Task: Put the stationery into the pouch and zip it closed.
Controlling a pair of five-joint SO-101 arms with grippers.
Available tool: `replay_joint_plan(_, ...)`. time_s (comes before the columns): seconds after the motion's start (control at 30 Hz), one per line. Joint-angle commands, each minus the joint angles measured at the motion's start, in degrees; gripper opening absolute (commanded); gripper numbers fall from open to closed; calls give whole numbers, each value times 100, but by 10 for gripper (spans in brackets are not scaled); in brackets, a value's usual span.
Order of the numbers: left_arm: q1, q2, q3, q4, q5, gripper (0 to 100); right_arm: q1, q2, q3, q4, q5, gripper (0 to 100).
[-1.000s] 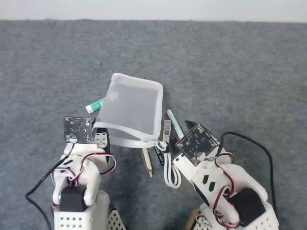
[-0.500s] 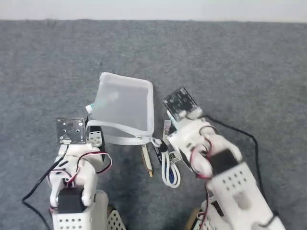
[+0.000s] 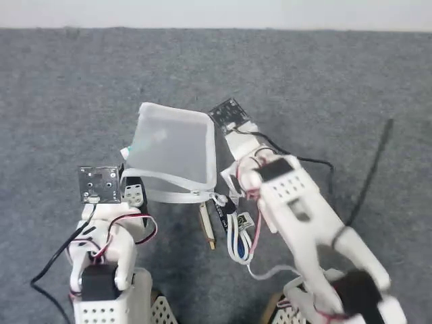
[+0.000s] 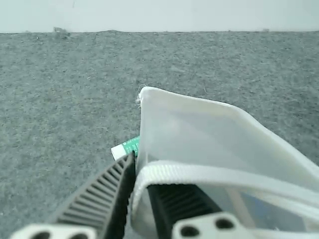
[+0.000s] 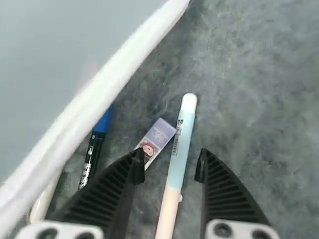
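Left gripper [image 4: 141,175] clenched on white zipper band of pouch [image 3: 177,150]. Pouch translucent, lay on grey mat [image 3: 324,88] between both arms. Green-white tube [image 4: 125,147], possibly glue stick, lay on mat at pouch's left side, partly hidden by it. Right gripper [image 5: 168,160] spread open over pale blue pen [image 5: 178,142], pen between jaws, apart from both. Small eraser [image 5: 155,139] just beside pen. Blue marker [image 5: 93,149] partly under pouch edge.

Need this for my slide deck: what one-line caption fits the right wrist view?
Open right gripper poised around a pale blue pen lying beside the pouch.
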Motion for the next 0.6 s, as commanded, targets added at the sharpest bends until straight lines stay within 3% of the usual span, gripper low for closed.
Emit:
replay_joint_plan(0.0, -35, -79, -400, 18, 141, 11, 75, 488, -677, -101, -62, 152)
replay_joint_plan(0.57, -35, -79, -400, 18, 141, 11, 338, 2035, -1705, -75, -35, 151)
